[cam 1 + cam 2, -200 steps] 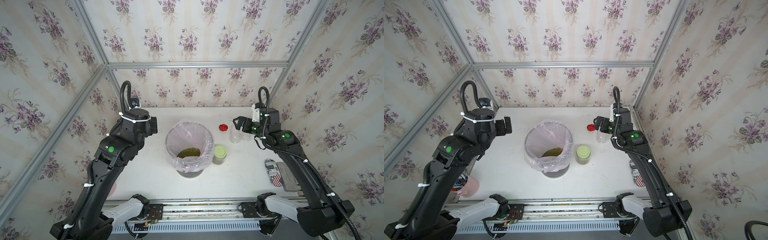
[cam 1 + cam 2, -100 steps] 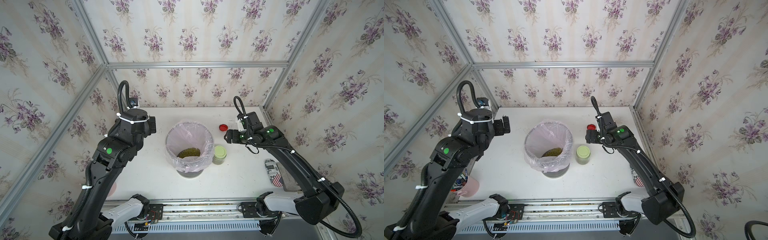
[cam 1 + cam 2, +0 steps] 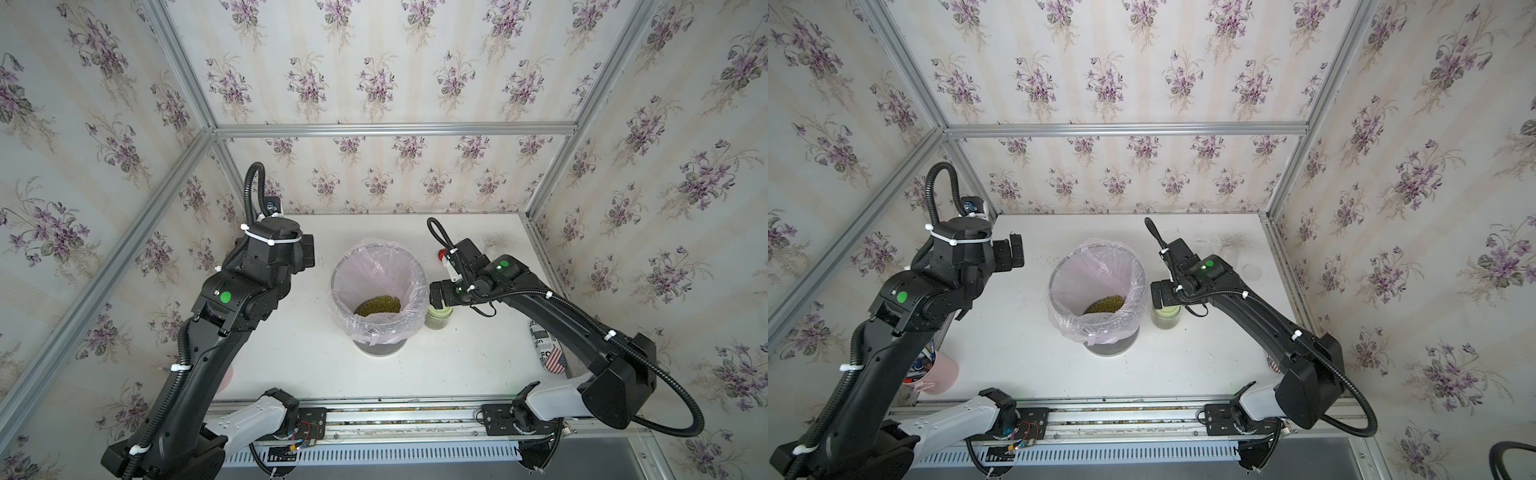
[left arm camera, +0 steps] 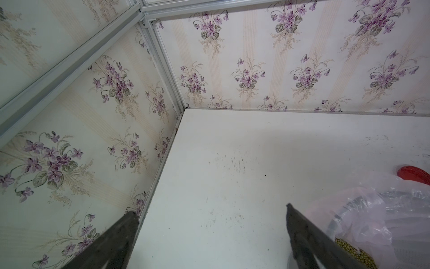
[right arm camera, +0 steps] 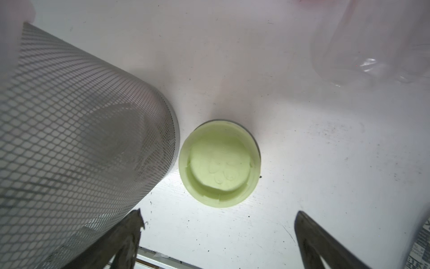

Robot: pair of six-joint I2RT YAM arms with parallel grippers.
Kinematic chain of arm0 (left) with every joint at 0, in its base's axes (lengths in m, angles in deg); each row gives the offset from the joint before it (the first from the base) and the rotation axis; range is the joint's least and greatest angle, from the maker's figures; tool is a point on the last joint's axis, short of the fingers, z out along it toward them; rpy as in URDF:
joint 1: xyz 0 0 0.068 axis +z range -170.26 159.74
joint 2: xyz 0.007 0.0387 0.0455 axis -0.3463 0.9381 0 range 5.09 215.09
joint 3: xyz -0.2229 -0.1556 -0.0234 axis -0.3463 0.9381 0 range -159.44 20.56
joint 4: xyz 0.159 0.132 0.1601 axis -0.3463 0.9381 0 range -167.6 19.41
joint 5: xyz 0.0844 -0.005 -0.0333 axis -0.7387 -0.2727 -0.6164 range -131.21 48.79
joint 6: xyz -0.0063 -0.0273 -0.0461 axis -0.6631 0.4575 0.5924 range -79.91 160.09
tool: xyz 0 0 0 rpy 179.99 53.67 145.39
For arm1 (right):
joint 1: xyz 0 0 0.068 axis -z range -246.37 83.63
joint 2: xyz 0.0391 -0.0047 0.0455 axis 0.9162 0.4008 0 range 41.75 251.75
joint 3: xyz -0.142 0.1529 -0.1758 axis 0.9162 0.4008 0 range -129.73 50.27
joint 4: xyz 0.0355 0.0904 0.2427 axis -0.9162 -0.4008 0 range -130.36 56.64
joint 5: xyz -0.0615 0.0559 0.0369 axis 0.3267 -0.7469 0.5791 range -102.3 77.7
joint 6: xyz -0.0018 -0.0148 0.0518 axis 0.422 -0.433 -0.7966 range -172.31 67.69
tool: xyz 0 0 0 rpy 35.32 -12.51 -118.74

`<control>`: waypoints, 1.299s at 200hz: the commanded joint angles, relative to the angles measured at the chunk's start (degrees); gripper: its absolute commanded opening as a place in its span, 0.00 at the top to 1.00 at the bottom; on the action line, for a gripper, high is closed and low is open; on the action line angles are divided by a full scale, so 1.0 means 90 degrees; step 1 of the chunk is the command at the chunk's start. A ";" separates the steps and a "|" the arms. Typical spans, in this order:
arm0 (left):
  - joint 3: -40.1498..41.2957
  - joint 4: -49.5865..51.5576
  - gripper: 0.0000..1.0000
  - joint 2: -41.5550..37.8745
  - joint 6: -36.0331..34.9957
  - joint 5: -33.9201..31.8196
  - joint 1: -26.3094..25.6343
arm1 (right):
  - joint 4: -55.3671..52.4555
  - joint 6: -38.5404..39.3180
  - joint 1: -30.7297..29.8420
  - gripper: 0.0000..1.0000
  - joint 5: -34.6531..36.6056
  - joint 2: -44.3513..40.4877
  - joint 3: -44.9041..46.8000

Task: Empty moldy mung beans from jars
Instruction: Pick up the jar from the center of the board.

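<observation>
A small clear jar (image 3: pixel 437 322) with a pale green lid (image 5: pixel 220 164) stands upright against the right side of the bin (image 3: pixel 376 252), with olive contents showing through its wall (image 3: pixel 1165 320). My right gripper (image 3: pixel 434 291) (image 5: pixel 218 211) hovers just above it, open, holding nothing; the lid lies just past its fingertips. A pile of mung beans (image 3: pixel 377 305) (image 3: pixel 1104 304) lies in the bin's pink bag. My left gripper (image 3: pixel 307 249) (image 4: pixel 210 209) is open and empty, raised left of the bin. A blurred clear jar (image 5: pixel 363 53) stands further back.
A loose red lid (image 3: pixel 441 252) (image 4: pixel 414 175) lies behind the bin. The bin's mesh wall (image 5: pixel 81 128) is close beside the right gripper. A printed pouch (image 3: pixel 548 349) lies at the right edge, and a pink cup (image 3: pixel 934 374) stands at the front left.
My right arm has swung from the back right, near the clear jars, forward and left to above the green-lidded jar. The left arm has barely moved.
</observation>
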 commanded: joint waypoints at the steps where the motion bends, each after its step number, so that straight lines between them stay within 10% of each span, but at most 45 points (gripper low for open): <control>1: 0.0033 -0.0111 0.00 -0.0008 0.0141 -0.0087 0.0007 | 0.0084 -0.0123 -0.0045 0.00 0.0085 0.0118 0.0046; 260: 0.0038 -0.0129 0.00 0.0087 0.0093 -0.0072 0.0066 | 0.0973 -0.0153 -0.0043 0.01 0.0570 0.1291 0.0452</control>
